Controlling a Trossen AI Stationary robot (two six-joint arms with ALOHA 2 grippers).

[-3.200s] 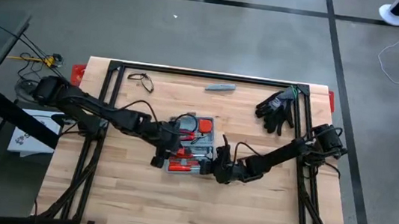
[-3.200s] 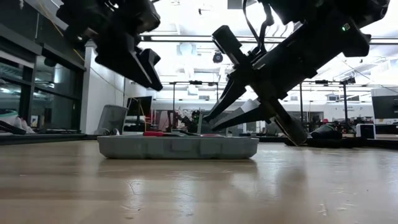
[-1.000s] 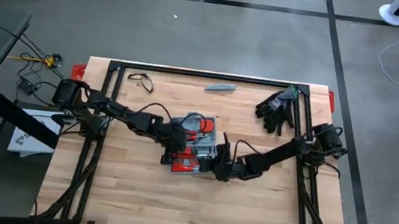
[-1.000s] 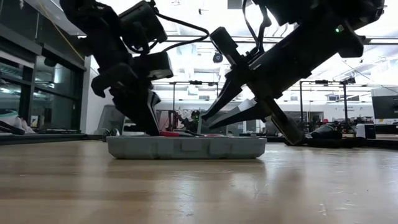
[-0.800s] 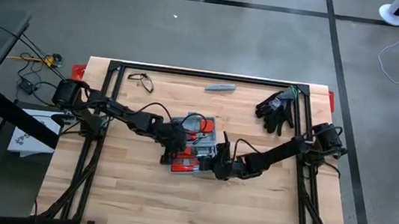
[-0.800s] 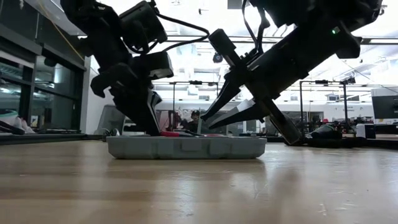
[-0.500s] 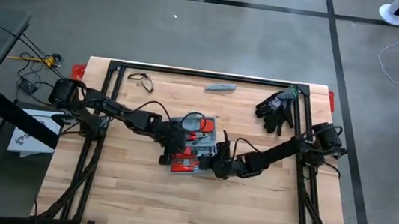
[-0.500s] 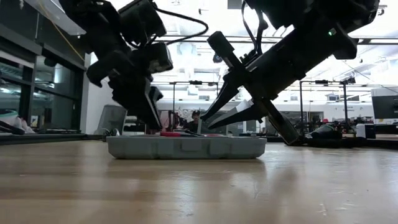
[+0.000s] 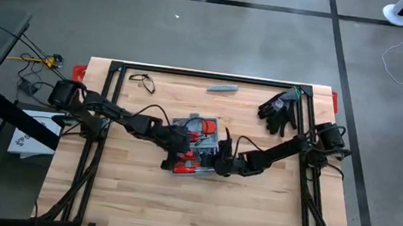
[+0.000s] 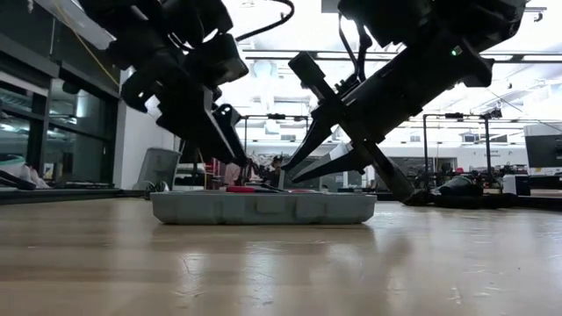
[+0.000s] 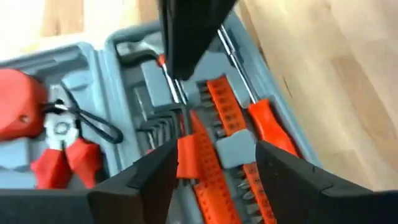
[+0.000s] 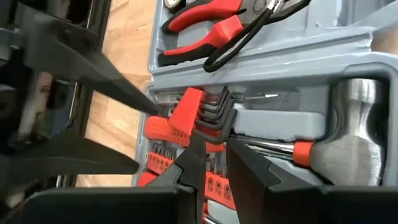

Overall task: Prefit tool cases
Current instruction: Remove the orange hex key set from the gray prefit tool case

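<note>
Left wrist view is showing our left gripper (image 11: pixel 214 171) with its fingers spread apart and holding nothing, hanging just above the open tool case (image 11: pixel 87 56), directly over the orange bit strips (image 11: pixel 214 134) and the hex keys (image 11: pixel 155 130) seated in their recesses. Our right gripper (image 12: pixel 214 158) is standing with its fingers nearly together, a narrow gap between them, tips pointing at the same hex key cluster from the hammer (image 12: pixel 354 149) side; we cannot tell whether it is touching anything. In the high view the tool case (image 9: pixel 196 147) is lying near the middle of the table (image 9: pixel 138 205), between both grippers, its long axis running roughly away from the front edge. We are judging the left gripper the nearer one for pressing tools into place, since the case is sitting straight below it. Black gloves (image 9: pixel 281 108) and a slim grey bar (image 9: pixel 222 89) are lying well apart, toward the far edge
</note>
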